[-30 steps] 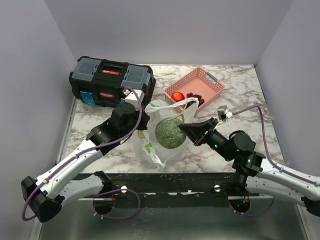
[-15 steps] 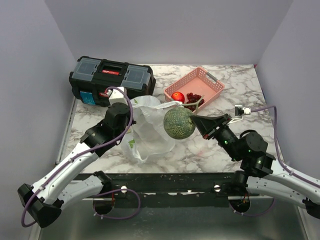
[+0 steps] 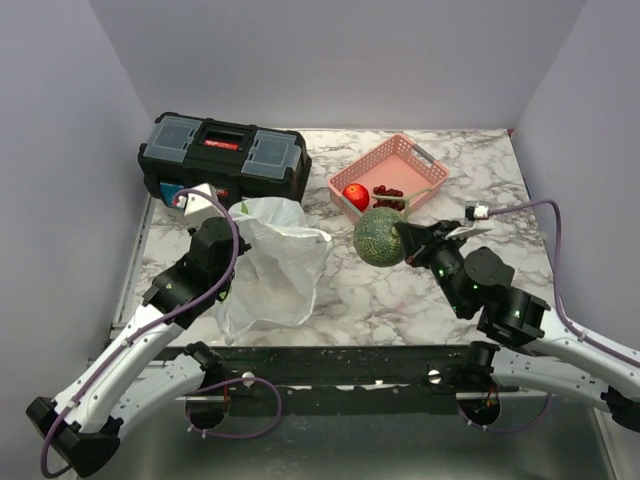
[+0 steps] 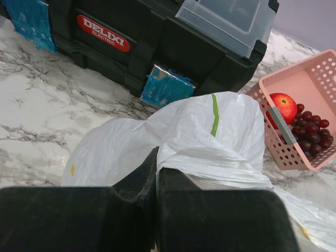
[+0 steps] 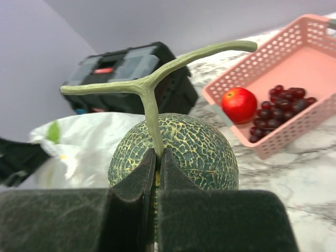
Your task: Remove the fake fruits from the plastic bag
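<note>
The dull-green melon [image 3: 380, 237] hangs clear of the plastic bag, just in front of the pink basket [image 3: 428, 163]. My right gripper [image 3: 405, 238] is shut on its T-shaped stem [image 5: 152, 110], right at the melon's top [image 5: 194, 152]. My left gripper [image 3: 230, 215] is shut on a fold of the crinkly white plastic bag [image 3: 270, 265], which hangs slack from it. The pinch shows in the left wrist view [image 4: 157, 168]. The red apple [image 3: 354, 192] and the dark red grapes [image 3: 388, 193] lie inside the basket.
A black toolbox [image 3: 222, 160] stands at the back left, close behind the bag. The pink basket [image 4: 299, 84] sits at the back centre-right. Purple-grey walls close off the table on the left, back and right.
The right gripper has carried the melon by its stem out of the bag, to the right and toward the basket. The left gripper has pulled the bag leftward, and the bag now hangs slack.
</note>
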### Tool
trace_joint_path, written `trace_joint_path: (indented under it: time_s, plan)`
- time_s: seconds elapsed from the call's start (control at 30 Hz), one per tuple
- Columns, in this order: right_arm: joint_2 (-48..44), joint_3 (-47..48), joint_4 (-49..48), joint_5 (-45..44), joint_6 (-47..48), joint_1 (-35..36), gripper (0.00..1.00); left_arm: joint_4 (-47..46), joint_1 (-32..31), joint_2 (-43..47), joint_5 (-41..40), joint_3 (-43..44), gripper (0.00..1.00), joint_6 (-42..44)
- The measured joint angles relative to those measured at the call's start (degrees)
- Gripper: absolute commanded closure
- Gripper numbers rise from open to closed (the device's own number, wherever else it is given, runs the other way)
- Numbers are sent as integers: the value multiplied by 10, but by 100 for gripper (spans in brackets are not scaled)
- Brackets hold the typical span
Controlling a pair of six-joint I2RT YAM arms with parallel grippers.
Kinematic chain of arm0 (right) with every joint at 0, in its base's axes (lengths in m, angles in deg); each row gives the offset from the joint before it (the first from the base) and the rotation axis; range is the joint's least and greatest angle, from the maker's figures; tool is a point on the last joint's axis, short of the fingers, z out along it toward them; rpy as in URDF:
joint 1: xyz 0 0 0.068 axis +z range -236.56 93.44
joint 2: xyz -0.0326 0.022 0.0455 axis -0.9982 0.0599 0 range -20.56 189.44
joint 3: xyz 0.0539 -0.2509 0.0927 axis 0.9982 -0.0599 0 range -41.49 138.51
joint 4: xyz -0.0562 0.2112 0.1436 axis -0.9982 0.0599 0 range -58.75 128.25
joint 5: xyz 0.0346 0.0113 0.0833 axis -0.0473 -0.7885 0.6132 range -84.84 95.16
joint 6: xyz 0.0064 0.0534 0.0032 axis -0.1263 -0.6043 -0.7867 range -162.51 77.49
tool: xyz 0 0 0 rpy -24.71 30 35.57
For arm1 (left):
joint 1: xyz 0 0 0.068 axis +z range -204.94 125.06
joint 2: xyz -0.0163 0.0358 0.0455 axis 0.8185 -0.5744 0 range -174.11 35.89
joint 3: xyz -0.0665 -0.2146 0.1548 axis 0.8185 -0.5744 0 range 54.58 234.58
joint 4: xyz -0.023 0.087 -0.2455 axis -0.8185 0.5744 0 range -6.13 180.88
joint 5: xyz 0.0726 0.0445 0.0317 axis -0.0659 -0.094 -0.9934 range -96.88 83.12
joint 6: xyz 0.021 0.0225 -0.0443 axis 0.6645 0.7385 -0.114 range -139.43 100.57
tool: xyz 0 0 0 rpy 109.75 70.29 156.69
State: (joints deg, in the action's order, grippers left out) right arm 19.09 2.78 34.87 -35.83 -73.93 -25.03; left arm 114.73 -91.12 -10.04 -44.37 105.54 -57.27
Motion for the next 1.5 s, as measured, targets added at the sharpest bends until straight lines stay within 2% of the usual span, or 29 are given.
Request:
trace_joint_path:
  time_s: [0.27, 0.33, 0.47, 0.57, 0.83, 1.03, 1.17, 1.33, 1.5]
  plan:
    - [113, 30, 37, -61, 29, -11, 99, -42, 13, 30, 3, -53, 100, 2]
    - [147, 46, 44, -51, 32, -45, 99, -48, 16, 22, 16, -53, 100, 2]
    - [238, 115, 59, 9, 37, -161, 99, -57, 17, 16, 59, -53, 100, 3]
    - [303, 170, 59, 42, 44, -226, 99, -67, 17, 16, 100, -53, 100, 5]
    - [530, 366, 50, 111, 69, -336, 99, -150, 18, 32, 304, -95, 100, 29]
    - [688, 496, 57, 116, 101, -372, 99, -170, 12, 15, 402, -96, 100, 20]
    - [745, 531, 66, 125, 111, -377, 99, -179, 5, 6, 437, -96, 100, 16]
    - [775, 533, 72, 183, 109, -377, 82, -181, 0, -6, 461, -93, 100, 16]
    - [793, 552, 78, 216, 109, -377, 56, -177, -1, -46, 485, -68, 100, 19]
